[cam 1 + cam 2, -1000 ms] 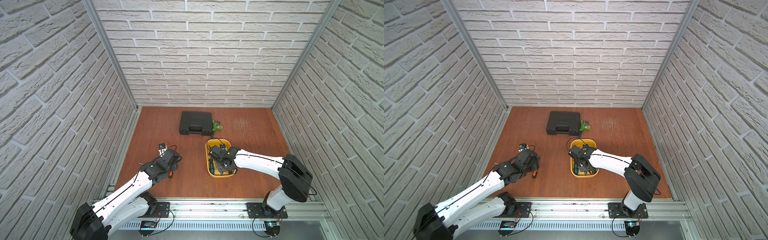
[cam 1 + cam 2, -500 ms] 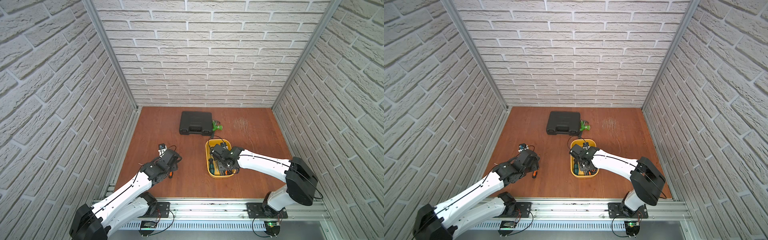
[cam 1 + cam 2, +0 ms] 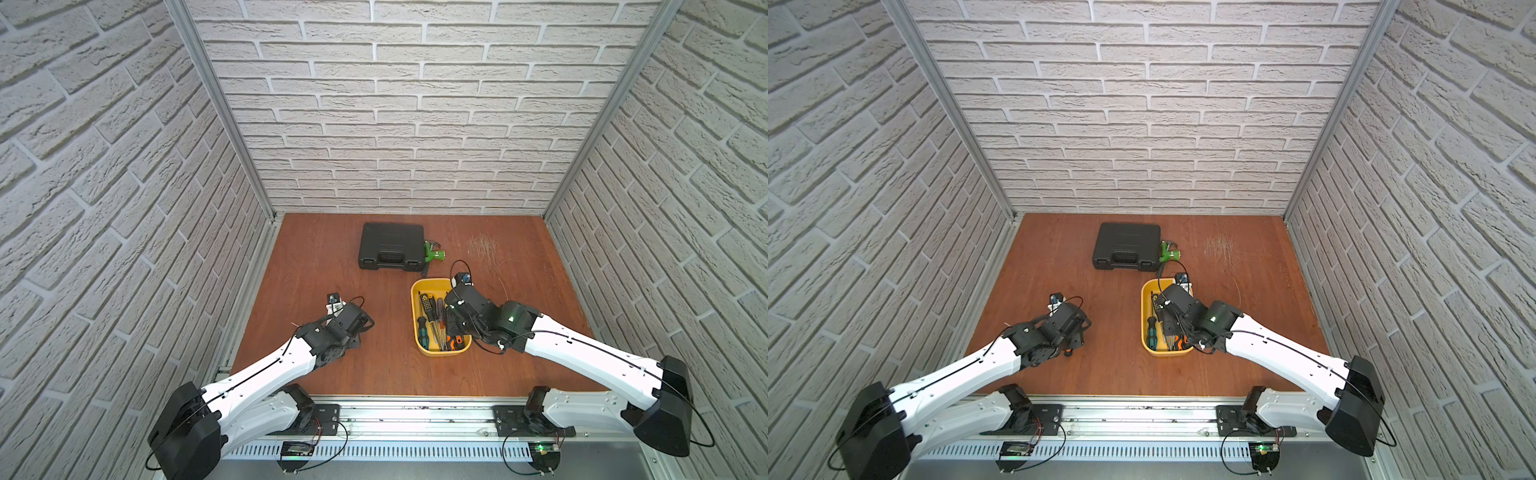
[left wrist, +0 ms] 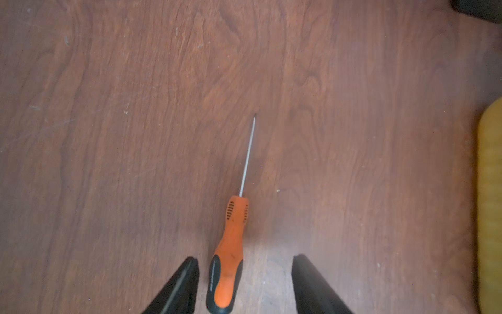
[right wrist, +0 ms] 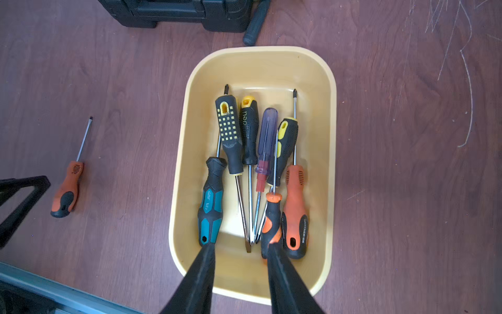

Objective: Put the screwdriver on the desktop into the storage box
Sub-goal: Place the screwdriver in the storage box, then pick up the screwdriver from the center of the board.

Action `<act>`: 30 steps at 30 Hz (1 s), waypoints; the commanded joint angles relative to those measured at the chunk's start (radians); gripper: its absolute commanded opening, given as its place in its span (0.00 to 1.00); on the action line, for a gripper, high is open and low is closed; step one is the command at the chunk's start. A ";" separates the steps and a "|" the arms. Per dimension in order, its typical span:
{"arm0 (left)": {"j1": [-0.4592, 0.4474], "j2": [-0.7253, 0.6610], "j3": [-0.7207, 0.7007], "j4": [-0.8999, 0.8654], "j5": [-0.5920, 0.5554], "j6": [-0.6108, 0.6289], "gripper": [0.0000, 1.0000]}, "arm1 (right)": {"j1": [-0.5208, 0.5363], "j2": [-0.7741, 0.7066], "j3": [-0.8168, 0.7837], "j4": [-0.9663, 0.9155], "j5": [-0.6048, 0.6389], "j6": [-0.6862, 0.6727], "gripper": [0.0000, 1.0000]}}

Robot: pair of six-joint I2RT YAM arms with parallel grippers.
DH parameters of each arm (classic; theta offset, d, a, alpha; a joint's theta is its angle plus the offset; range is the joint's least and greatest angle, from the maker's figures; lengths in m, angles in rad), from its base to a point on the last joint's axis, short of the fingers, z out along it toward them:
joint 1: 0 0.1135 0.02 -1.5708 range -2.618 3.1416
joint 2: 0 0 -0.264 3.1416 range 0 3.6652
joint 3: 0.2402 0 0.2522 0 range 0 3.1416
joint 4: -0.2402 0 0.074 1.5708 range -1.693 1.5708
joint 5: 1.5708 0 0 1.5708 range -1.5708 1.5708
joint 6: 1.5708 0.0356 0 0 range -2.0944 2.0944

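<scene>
An orange-and-black screwdriver (image 4: 229, 250) lies flat on the reddish-brown desktop (image 4: 353, 163), its thin shaft pointing away from the wrist. My left gripper (image 4: 245, 259) hangs open over it, with the handle's butt between the fingers and nearer one of them, not clamped. The right wrist view shows the same screwdriver (image 5: 68, 187) beside a left finger (image 5: 21, 195). The yellow storage box (image 5: 260, 50) holds several screwdrivers. My right gripper (image 5: 240, 246) stands open above the box's near end, empty. Both top views show the box (image 3: 432, 284) (image 3: 1148, 291).
A shut black tool case (image 3: 390, 247) sits at the back of the desktop, with a green-headed hammer (image 3: 432, 251) against its right side. A pale scratched patch (image 3: 482, 245) marks the wood further right. Brick walls close three sides. A metal rail (image 3: 399, 409) runs along the front.
My right gripper has risen above the box. The left arm has hardly moved over the orange screwdriver.
</scene>
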 commanded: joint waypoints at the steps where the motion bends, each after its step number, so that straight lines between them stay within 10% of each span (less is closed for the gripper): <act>1: -0.001 0.020 -0.025 -0.001 0.018 -0.047 0.58 | 0.006 -0.004 -0.015 0.021 -0.005 -0.007 0.37; 30: 0.096 0.146 -0.058 0.021 0.185 -0.074 0.30 | 0.005 -0.015 -0.023 0.021 -0.001 -0.007 0.32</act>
